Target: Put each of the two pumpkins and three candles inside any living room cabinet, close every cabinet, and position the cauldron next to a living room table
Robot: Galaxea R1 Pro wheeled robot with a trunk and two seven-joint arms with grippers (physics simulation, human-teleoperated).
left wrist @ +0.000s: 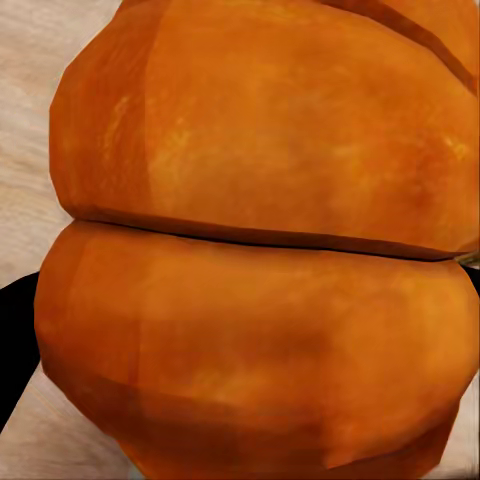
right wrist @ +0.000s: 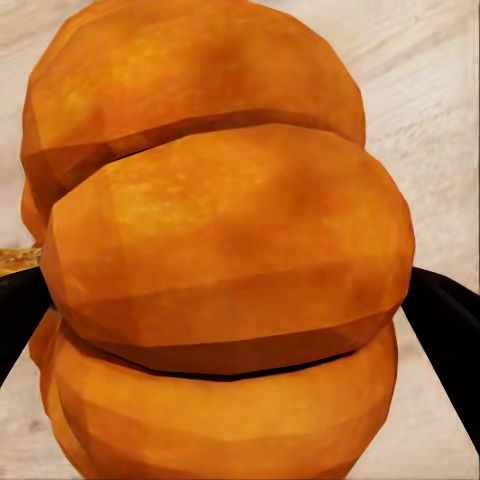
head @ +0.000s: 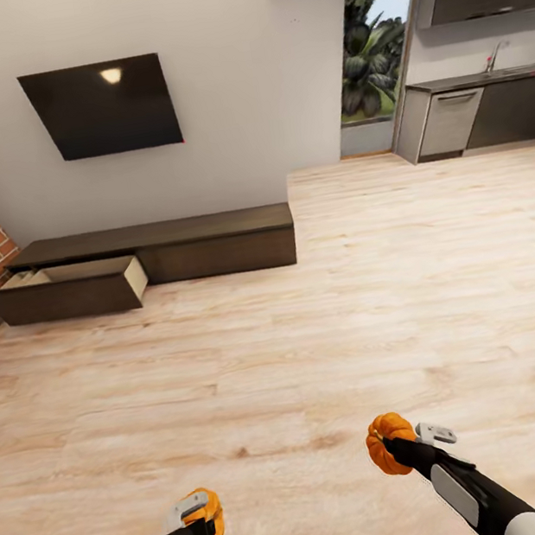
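Pumpkins look light, rigid and ribbed: left gripper [head: 202, 518] clasps one pumpkin [head: 207, 524], right gripper [head: 402, 441] the other pumpkin [head: 388, 442], across the ribs.

Black arms, white forearm panels; left hand [head: 199, 518], right hand [head: 412, 439] pale grey.

Bright even light, lamp glare on TV [head: 103, 108], soft render, wrist pics blurry
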